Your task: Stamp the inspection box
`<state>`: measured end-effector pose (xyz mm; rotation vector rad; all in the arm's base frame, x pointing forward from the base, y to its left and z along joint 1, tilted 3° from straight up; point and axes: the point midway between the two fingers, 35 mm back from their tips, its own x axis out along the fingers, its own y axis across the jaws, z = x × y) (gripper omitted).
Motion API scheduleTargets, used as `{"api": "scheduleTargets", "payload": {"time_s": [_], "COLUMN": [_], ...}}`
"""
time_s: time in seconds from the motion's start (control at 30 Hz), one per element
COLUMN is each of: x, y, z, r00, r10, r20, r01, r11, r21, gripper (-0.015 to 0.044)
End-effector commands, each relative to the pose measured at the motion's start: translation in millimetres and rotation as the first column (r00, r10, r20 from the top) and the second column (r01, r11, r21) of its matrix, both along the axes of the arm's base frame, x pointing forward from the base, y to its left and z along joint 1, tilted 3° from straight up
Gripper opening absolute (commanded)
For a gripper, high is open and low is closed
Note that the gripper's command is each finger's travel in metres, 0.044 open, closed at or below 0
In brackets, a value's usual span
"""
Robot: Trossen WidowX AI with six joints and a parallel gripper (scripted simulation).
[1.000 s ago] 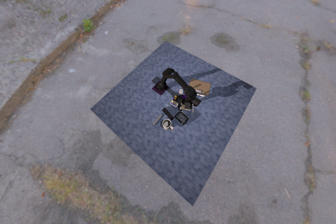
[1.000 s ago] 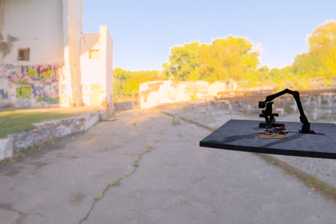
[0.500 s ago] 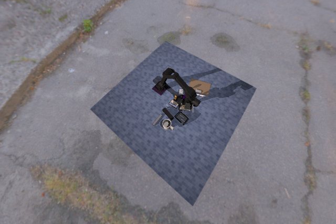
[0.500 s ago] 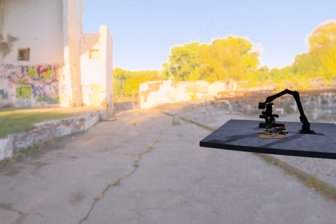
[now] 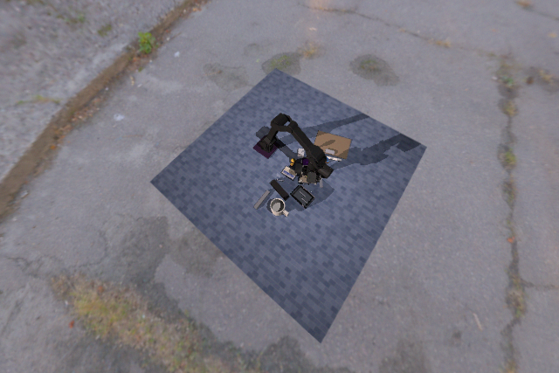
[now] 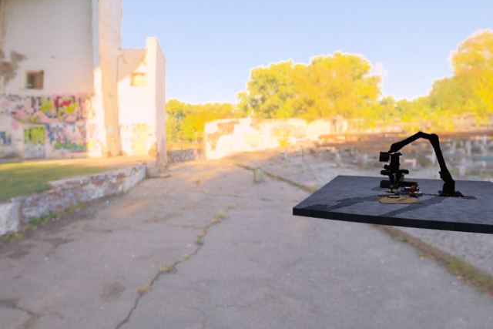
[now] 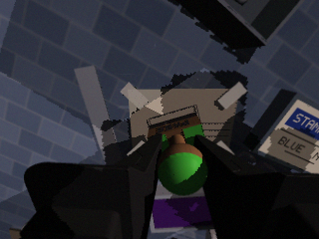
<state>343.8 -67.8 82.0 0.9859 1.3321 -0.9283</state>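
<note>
My gripper [image 7: 177, 139] is shut on a stamp with a round green knob [image 7: 182, 171], a brown block and green sides. It points down over the pale inspection card [image 7: 174, 97], which has tape at its corners. The stamp's block covers part of the outlined box [image 7: 172, 115]; printed lines show to its right. Whether the stamp touches the card cannot be told. The stamp's underside and any print beneath are hidden. The stamp pad [image 7: 299, 135] [image 5: 288, 172], with a blue "STAMP PAD" label, lies right of the card in the wrist view.
A black tray [image 5: 302, 196] [image 7: 251, 17], a dark block [image 5: 279, 189], a grey bar [image 5: 261, 199] and a white mug [image 5: 277, 206] lie beyond the card. A pale strip [image 7: 92, 95] lies left of it. A brown board [image 5: 333, 143] and a purple-and-white item [image 7: 181, 212] are also near.
</note>
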Motion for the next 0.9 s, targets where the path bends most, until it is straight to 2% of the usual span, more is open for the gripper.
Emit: {"api": "scheduleTargets", "payload": {"time_s": [0.0, 0.87], "x": [-2, -2], "y": [1, 2], "z": [-4, -14], "r00": [1.0, 1.0], "r10": [-0.004, -0.004], "r20": [-0.005, -0.001], "r01": [0.004, 0.004], "r11": [1.0, 1.0], "r21": [0.006, 0.008], "gripper": [0.0, 0.0]}}
